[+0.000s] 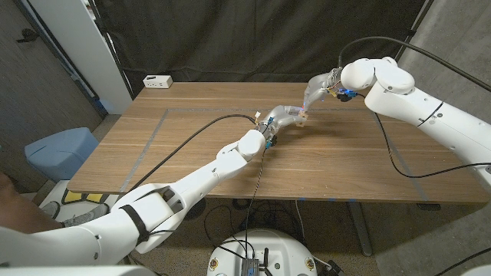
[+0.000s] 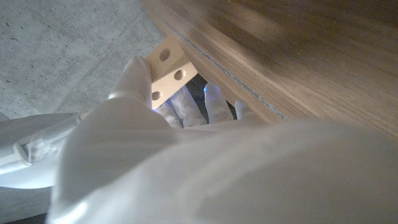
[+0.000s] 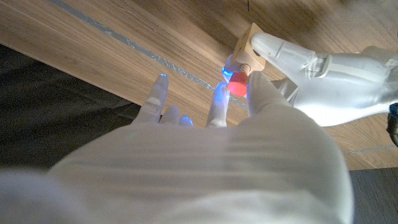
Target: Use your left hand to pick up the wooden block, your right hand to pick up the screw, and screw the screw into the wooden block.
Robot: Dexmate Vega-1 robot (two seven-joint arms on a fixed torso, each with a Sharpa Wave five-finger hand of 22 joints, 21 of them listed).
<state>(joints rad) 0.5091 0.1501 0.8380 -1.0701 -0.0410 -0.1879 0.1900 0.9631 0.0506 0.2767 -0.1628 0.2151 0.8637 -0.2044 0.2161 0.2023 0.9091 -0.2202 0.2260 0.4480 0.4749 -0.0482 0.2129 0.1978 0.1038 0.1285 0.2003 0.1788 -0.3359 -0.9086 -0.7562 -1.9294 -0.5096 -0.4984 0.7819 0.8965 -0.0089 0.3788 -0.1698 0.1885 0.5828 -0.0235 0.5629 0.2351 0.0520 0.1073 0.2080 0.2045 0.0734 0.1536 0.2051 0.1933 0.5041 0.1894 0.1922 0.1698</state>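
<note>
Pale wooden block with round holes (image 2: 166, 73) sits gripped in your left hand (image 1: 285, 115), raised above the brown wooden table (image 1: 192, 153). Your right hand (image 1: 321, 84) is part open around the red-headed screw (image 3: 237, 83), other fingers (image 3: 155, 99) spread; the screw's head touches the block's face. A white power strip (image 1: 157, 81) lies at the table's far left corner, well apart.

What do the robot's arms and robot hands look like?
Both arms are smooth, rounded white shells. The left arm has a black band and a black cable running along it. The left robot hand and right robot hand are pale, whitish; fingertips glow blue.
</note>
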